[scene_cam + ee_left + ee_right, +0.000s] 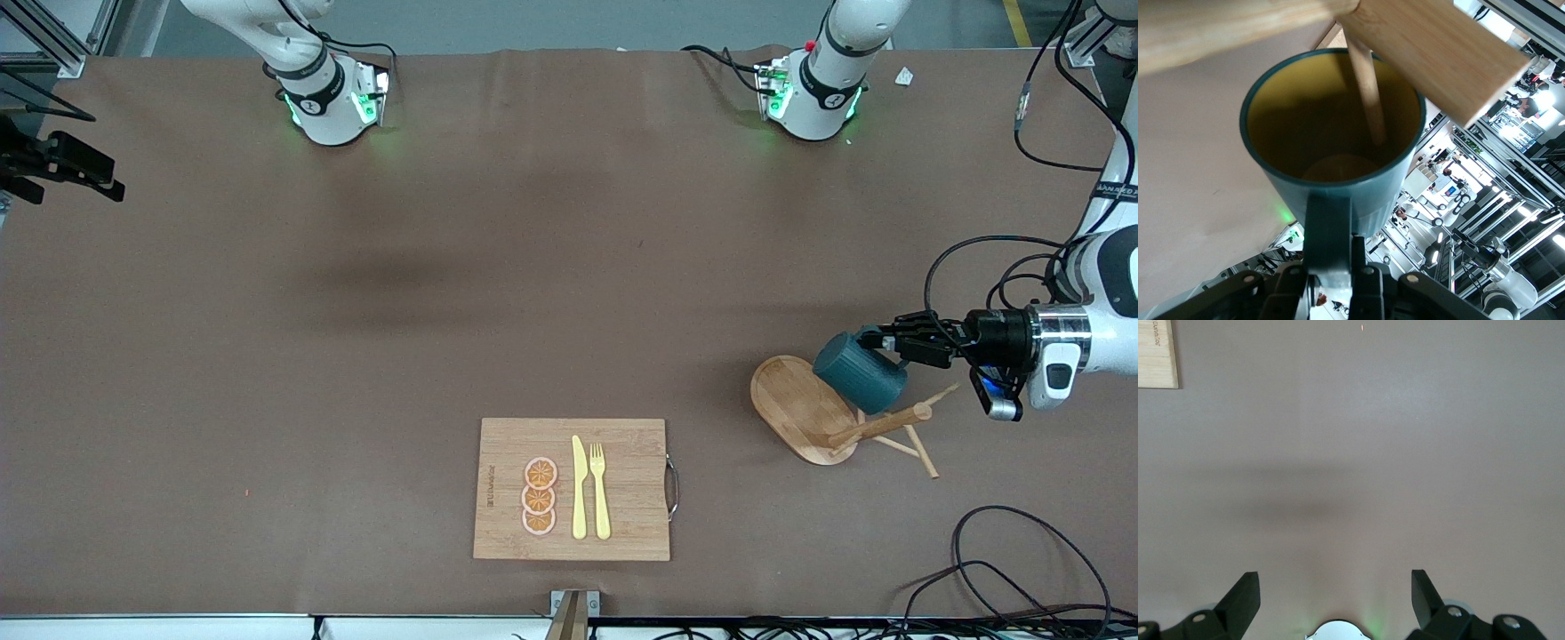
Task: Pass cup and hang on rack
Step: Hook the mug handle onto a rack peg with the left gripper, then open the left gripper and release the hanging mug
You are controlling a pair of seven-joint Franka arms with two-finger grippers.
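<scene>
One cup (1331,127) clamped by left end effector (1331,283) (peg inside); right end effector (1335,597) open, empty.

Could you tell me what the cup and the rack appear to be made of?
The cup, held by the left claw over the rack, looks like glazed ceramic, possibly plastic: ribbed teal outside, smooth mustard inside. The rack looks like pale unpainted wood or bamboo, with visible grain on its base.
</scene>
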